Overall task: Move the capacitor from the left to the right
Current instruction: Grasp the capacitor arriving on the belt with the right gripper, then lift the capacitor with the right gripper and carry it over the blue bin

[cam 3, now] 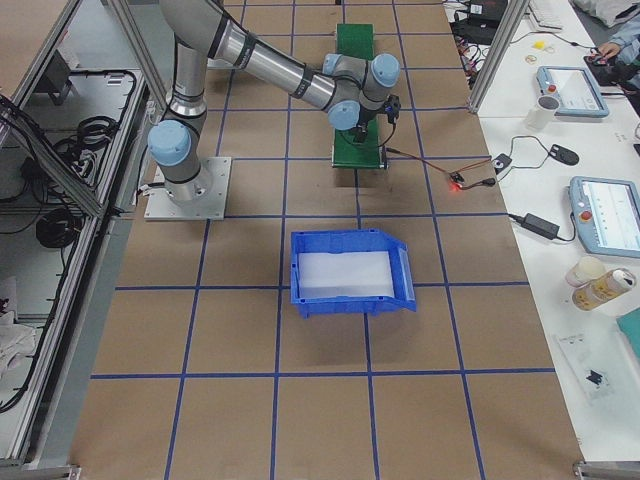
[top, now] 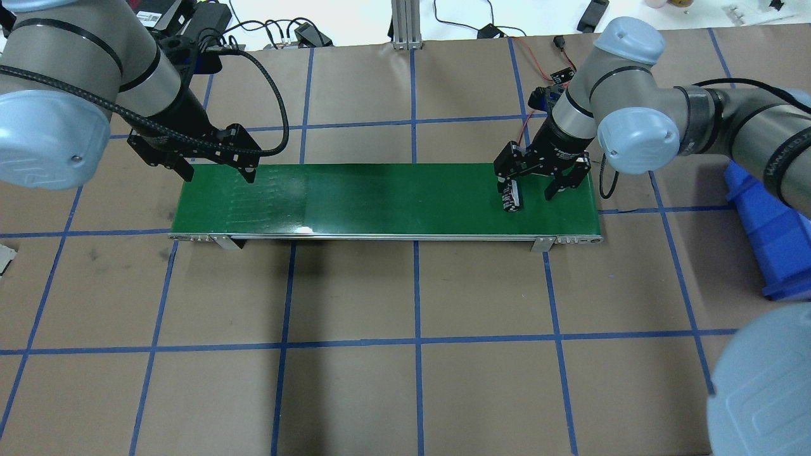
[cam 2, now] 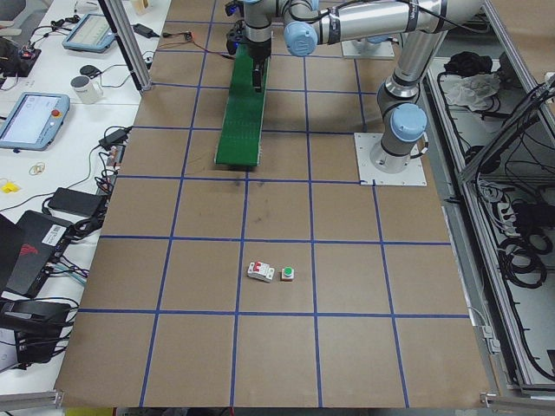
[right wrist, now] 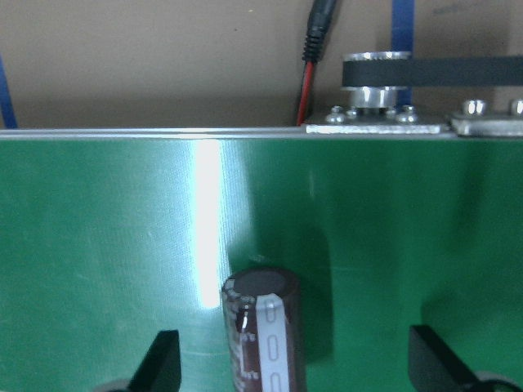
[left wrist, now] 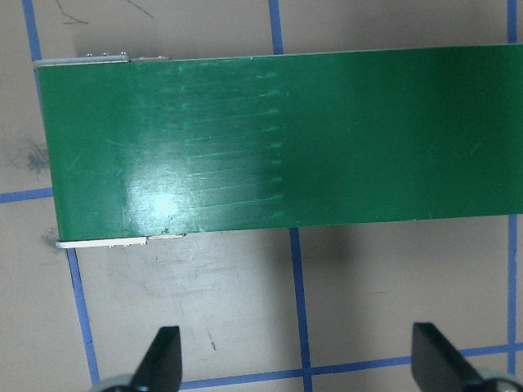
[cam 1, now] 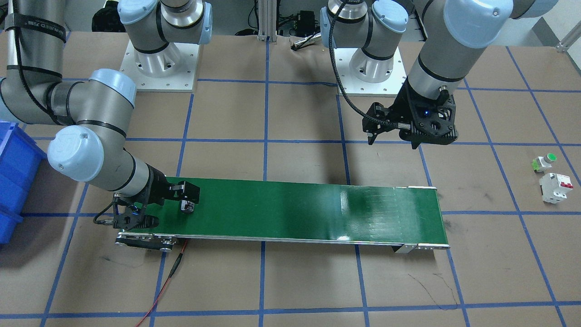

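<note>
In the overhead view the capacitor (top: pixel 512 200) is on the green conveyor belt (top: pixel 393 196), near its 3 o'clock end. The right pincer (top: pixel 533 189) hangs low over that end with its jaws spread wide, gripping nothing, and the capacitor sits in the gap between them. In the right wrist view its dark top and pale-striped side show between the two fingertips (right wrist: pixel 163 363), one at its 9 o'clock and one at its 3 o'clock. It is nearer the 9 o'clock tip, with green belt visible on both sides, so neither tip touches it there. Whether it stands or lies I cannot tell. At 12 o'clock of it in that view are the belt's metal edge rail, a pulley (right wrist: pixel 372 82) with a black drive band, and a red wire.

The left pincer (top: pixel 218 170) is at the belt's 9 o'clock end in the overhead view, well apart from the capacitor. Its jaws are also wide open and empty. The left wrist view shows both tips above brown table (left wrist: pixel 368 302) crossed by blue tape, with the belt end at their 12 o'clock.

In the front-facing view a white breaker (cam 1: pixel 556 187) and a green-capped push-button (cam 1: pixel 544 162) lie just beside each other on the table at the belt's 3 o'clock. In the overhead view a blue bin (top: pixel 766 234) is at the belt's 3 o'clock.
</note>
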Motion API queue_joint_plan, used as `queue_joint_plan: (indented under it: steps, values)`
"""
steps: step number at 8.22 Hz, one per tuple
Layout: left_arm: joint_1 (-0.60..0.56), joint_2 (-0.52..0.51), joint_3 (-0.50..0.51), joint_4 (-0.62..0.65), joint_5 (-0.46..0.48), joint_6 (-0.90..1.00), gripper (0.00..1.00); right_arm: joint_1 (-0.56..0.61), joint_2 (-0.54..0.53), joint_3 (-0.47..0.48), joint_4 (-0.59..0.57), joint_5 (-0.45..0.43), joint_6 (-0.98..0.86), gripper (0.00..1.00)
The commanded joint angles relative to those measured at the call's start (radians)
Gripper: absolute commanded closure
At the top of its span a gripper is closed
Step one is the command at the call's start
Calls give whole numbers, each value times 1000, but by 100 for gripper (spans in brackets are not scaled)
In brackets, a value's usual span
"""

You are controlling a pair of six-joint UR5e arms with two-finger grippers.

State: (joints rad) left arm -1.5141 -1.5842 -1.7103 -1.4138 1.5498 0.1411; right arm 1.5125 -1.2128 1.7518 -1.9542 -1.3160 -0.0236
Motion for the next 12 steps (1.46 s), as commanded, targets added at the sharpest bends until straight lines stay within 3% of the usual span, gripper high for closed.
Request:
queue_joint_plan:
  steps: [1, 2, 3, 5, 8, 9, 12]
  values:
    - [0, 0, 0, -1, 0, 0, 0, 0, -1, 0, 3, -89, -10, 57]
    - [0, 0, 1, 1, 0, 0, 0, 0, -4, -1, 6, -89, -4, 83]
    - [0, 0, 0, 1, 0, 0, 0, 0, -10, -11, 8, -92, 1, 100]
    - [0, 0, 0, 1, 0, 0, 0, 0, -17, -41, 6, -214, -16, 100]
    - [0, 0, 0, 4, 0, 0, 0, -23, -54, -184, 77, -345, -83, 100]
    - [0, 0, 0, 4, 1, 3, 0, -70, -79, -189, 77, -386, -148, 100]
    - [0, 0, 0, 4, 0, 2, 0, -402, -94, -193, 68, -368, -599, 100]
